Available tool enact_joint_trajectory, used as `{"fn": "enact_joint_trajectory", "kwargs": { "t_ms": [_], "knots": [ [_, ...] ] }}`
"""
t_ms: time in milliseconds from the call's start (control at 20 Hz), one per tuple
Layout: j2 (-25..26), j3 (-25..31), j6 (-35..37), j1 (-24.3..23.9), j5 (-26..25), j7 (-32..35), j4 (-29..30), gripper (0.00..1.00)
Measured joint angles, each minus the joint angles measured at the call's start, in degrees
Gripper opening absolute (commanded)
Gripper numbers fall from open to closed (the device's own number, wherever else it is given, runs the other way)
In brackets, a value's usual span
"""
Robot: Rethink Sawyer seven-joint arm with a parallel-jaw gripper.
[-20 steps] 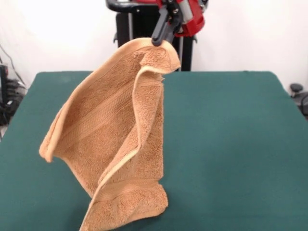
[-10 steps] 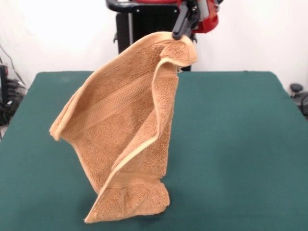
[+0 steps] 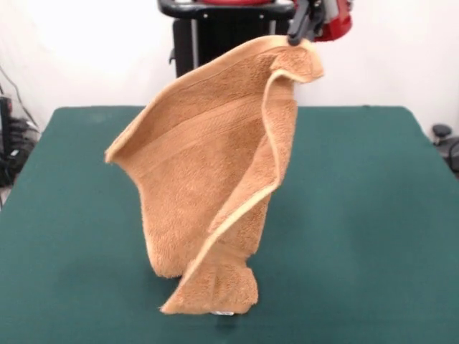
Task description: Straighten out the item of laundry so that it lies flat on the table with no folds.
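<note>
Hanging from a pinched corner, the towel [image 3: 215, 165] dangles over the green surface [image 3: 373, 215] in the front view, the only view on hand. The gripper [image 3: 300, 34], at the top right of centre, is closed on the towel's uppermost corner. From there the cloth falls down and to the left, its long axis running steeply from upper right to lower left. One edge curls inward in a long vertical fold, and a free corner juts out at left. Only the bottom hem appears to brush the surface near the front edge. Flattening has barely begun: the towel must still be laid down and its folds spread out.
</note>
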Motion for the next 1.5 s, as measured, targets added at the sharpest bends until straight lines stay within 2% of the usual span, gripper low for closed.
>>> {"fn": "enact_joint_trajectory", "kwargs": {
  "t_ms": [400,900,1500],
  "knots": [
    [1.08,-0.19,4.18,4.61,0.0,4.2,1.51,0.0],
    [3.49,-0.19,7.61,10.07,0.0,6.2,3.25,0.0],
    [7.01,-0.17,8.52,13.79,-0.04,12.87,4.09,0.0]
  ]
}}
